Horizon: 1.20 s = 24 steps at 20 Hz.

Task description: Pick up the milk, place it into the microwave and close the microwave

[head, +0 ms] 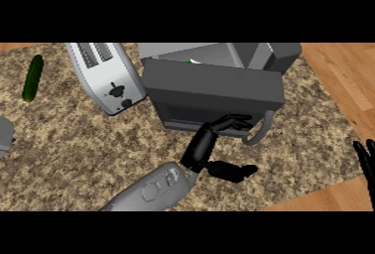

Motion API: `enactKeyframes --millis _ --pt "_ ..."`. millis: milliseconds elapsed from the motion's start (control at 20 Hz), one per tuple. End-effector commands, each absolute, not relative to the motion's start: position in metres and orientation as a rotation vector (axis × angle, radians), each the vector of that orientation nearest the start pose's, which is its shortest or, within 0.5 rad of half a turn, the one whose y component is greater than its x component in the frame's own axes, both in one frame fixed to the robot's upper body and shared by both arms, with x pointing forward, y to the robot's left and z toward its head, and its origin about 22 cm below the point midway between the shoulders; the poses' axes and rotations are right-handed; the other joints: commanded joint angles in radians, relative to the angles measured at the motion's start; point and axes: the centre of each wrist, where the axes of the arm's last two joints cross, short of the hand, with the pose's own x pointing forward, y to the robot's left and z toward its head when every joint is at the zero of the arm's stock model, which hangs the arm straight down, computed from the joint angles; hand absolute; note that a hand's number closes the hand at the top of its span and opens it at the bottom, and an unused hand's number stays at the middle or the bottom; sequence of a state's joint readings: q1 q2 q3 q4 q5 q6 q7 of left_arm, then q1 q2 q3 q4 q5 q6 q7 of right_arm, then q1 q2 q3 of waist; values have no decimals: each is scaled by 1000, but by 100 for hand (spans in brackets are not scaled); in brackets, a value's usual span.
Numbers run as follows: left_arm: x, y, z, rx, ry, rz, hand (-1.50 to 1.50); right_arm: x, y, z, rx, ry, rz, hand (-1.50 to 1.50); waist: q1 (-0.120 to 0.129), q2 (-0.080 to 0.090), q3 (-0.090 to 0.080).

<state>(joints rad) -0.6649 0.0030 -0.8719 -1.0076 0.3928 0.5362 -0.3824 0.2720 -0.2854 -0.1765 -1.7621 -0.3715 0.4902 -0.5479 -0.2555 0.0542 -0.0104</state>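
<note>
Two hands of mine are in the view. My left hand is near the middle, a little toward five o'clock, and its fingers are stretched straight against the dark door of the microwave, so it is open and grips nothing; its thumb points out to the side. My right hand shows only at the edge at four o'clock, fingers up and straight, open, and the frame cuts most of it off.

One microwave stands at twelve o'clock on the tabletop. Its door is almost upright and hides nearly all of the inside. One grey curved handle hangs at the door's right lower side, just beside my fingers.

One milk I can count, but only as a tiny green and white bit above the door's top edge, inside the microwave; the rest is hidden.

One white toaster lies at eleven o'clock, touching the microwave's left corner or very close to it; I cannot tell which. One green cucumber lies at ten o'clock. One grey round thing at nine o'clock is cut by the frame, too little to name.
</note>
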Motion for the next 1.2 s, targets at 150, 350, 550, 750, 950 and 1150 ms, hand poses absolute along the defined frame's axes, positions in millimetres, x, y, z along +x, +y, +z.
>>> enactKeyframes --millis 150,350,550,750,950,1150 --pt "307 6 21 -240 -1926 -402 -150 177 -348 42 365 -2133 146 -150 -54 13 2" --pt "317 3 30 -225 -1940 -384 -150 183 -349 52 408 -2142 173 -150 -77 19 3" --pt "325 3 32 -197 -1950 -369 -150 190 -345 59 465 -2153 194 -150 -89 29 4" --pt "333 2 38 -177 -1965 -346 -150 194 -345 62 493 -2152 193 -150 -110 37 5" --pt "338 1 43 -176 -1966 -326 -150 200 -350 72 509 -2151 229 -150 -119 43 5" --pt "342 0 45 -172 -1971 -327 -150 202 -350 76 535 -2155 237 -150 -143 42 6"
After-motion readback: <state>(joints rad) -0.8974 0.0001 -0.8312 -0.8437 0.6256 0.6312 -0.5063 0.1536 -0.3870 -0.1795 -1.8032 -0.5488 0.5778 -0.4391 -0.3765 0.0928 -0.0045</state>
